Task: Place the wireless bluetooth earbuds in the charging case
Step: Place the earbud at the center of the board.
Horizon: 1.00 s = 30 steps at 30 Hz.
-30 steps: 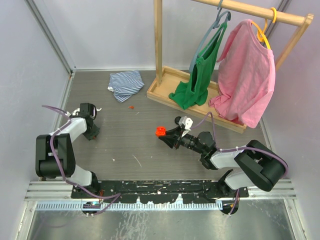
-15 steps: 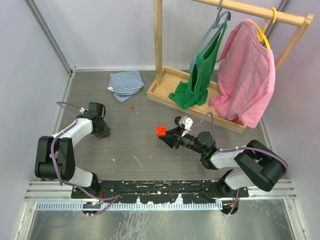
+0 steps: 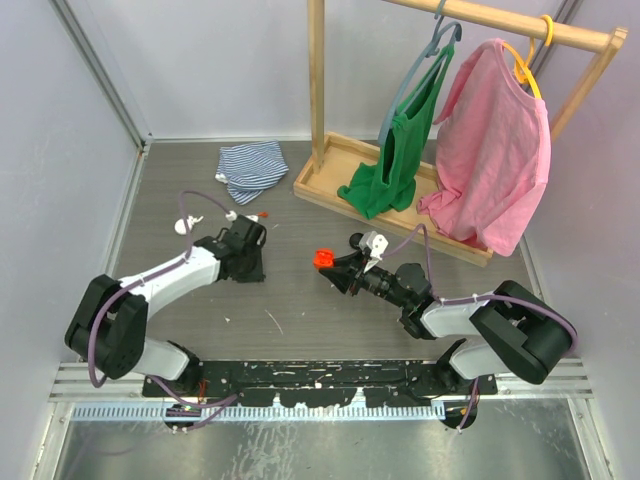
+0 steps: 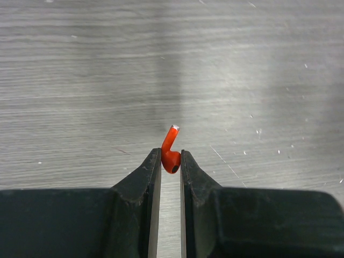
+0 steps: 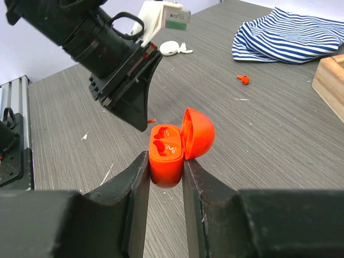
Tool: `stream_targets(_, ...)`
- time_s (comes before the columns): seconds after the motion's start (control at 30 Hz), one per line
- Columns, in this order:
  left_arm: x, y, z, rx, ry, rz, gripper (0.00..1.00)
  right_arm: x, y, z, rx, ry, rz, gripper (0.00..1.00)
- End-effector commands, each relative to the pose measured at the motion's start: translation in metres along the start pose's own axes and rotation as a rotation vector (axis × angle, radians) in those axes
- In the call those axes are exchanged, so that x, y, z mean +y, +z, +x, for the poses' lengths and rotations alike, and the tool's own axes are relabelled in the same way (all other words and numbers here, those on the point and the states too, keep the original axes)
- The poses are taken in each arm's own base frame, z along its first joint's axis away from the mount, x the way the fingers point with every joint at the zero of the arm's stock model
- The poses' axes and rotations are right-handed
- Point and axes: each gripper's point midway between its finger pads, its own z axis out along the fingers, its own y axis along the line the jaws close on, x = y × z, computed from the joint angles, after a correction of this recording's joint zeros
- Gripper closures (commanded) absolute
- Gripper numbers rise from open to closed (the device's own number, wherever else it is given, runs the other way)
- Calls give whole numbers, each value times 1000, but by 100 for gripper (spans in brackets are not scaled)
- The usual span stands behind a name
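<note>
A: Mid-table, just right of centre: the right gripper (image 5: 164, 167) is clenched on the orange charging case (image 5: 167, 156). Lid hinged open, two wells showing inside.
B: And the left gripper (image 4: 170, 156)?
A: Just left of the case, not touching it. It pinches one orange earbud (image 4: 172, 138) by the bulb, stem poking past the fingertips.
B: Any other bud?
A: A second orange earbud (image 3: 262, 214) lies on the table farther back, near the striped cloth (image 3: 250, 168).

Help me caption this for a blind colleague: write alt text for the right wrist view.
The right gripper clamps an orange charging case with its lid open. The left gripper points toward it from the frame's upper left, and a loose orange earbud and a striped cloth lie on the grey table beyond.
</note>
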Motion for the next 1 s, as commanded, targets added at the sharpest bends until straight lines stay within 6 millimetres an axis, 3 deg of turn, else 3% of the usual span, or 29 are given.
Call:
stream_targets(0.0,-24,-5,-5,-56,115,8,88,0,4,-27,-91,-49,7,99)
stream_targets(0.23,-39,0,17,-41,272,-55,87,2,6,-24,-83,-39,-8,99)
stream_targets(0.53,-35,11,37,25,326,-122,80,4,8,-22,-72,-38,-22,99)
stream_targets(0.8,-24,7,42,30,282,-171,61,7,9,-22,-67,-36,-40,99)
stream_targets(0.97,-15,3,43,18,264,-199,57,7,8,-22,-68,-36,-42,99)
